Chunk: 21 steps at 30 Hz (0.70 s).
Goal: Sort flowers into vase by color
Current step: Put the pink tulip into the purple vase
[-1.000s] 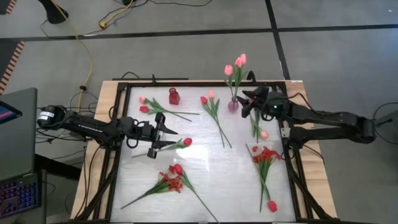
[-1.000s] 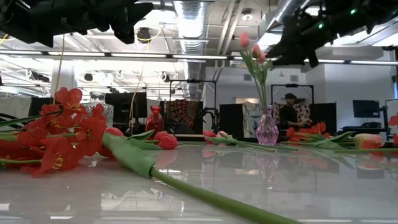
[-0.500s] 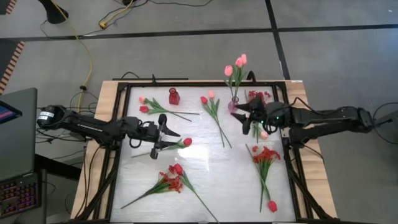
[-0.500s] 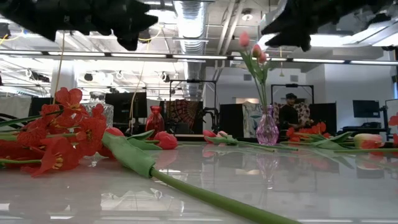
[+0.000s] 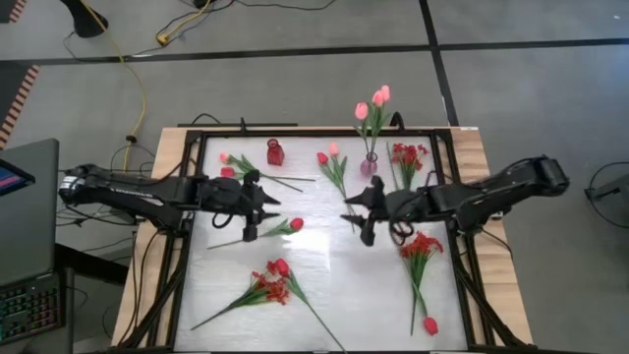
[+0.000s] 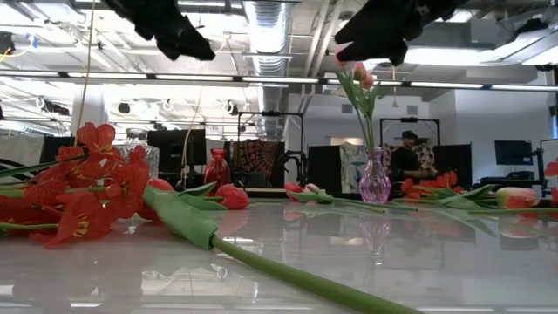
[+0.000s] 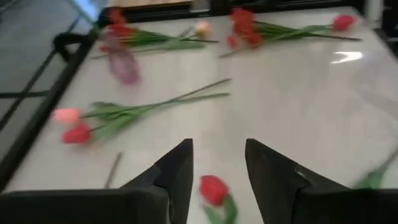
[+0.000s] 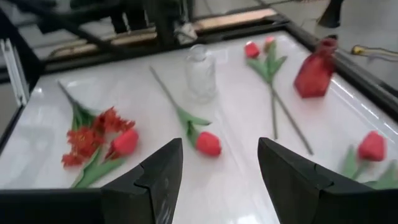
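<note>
**Both end effectors empty above the flower spread**

Over the white table (image 5: 324, 285), we are seeing the left end effector (image 5: 257, 214) hanging just above a red tulip (image 5: 295, 224) that is lying left of centre; in the left wrist view its fingers (image 7: 174, 174) are standing apart with the red bloom showing in the gap, and nothing is being held. We are seeing the right end effector (image 5: 362, 218) reaching in toward the middle of the table, its fingers (image 8: 155, 171) spread moderately wide and carrying nothing.

We are logging the flowers as follows. Three pink tulips (image 5: 371, 103) are standing upright in the pink vase (image 5: 369, 165) at the far edge, right of centre. A red vase (image 5: 274, 152) is standing empty at the far edge, left of centre. A pink and red tulip pair (image 5: 227, 165) is lying beside the red vase, stems pointing toward the centre. Another red and pink pair (image 5: 327, 154) is lying between the two vases. A bushy red spray (image 5: 405, 153) is lying just right of the pink vase. A second red spray (image 5: 421, 246) is lying near the right rail, with a single red tulip (image 5: 429, 325) beyond its stem end at the near edge. A third spray with red tulips (image 5: 275, 280) is lying at the near left.

In the low view, both arms are showing only as dark shapes high above the table, clear of the flowers.
</note>
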{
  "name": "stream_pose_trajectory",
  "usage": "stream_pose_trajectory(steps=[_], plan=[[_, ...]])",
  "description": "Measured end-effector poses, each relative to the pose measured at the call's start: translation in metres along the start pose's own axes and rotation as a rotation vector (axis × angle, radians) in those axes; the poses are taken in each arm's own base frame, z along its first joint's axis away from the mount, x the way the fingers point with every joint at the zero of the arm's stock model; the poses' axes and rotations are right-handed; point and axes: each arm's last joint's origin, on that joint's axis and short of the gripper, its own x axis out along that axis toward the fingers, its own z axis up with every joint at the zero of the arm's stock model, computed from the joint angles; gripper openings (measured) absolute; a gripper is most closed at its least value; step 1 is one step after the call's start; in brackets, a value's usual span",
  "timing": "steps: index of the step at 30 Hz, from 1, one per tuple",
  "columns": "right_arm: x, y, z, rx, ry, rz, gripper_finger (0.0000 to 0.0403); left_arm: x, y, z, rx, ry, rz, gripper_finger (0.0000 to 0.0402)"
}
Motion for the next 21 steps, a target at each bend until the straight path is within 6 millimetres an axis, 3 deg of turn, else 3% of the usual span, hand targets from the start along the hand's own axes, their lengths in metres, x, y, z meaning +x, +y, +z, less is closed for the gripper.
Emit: stream_pose_trajectory(steps=[5, 9, 16, 21], plan=[[0.015, 0.014, -0.006, -0.027, 0.044, 0.012, 0.0234, -0.007, 0.001, 0.011, -0.040, -0.013, -0.006, 0.0167], [0.028, 0.014, -0.015, 0.074, 0.079, -0.115, 0.0234, -0.005, 0.000, 0.009, -0.065, -0.014, -0.029, 0.0180], [0.059, -0.006, -0.023, 0.243, 0.244, -0.369, 0.0234, 0.010, -0.007, -0.002, -0.103, -0.260, -0.175, 0.0183], [0.089, -0.032, -0.041, 0.326, 0.326, -0.542, 0.0234, 0.016, -0.005, -0.016, -0.173, -0.257, -0.119, 0.0183]])
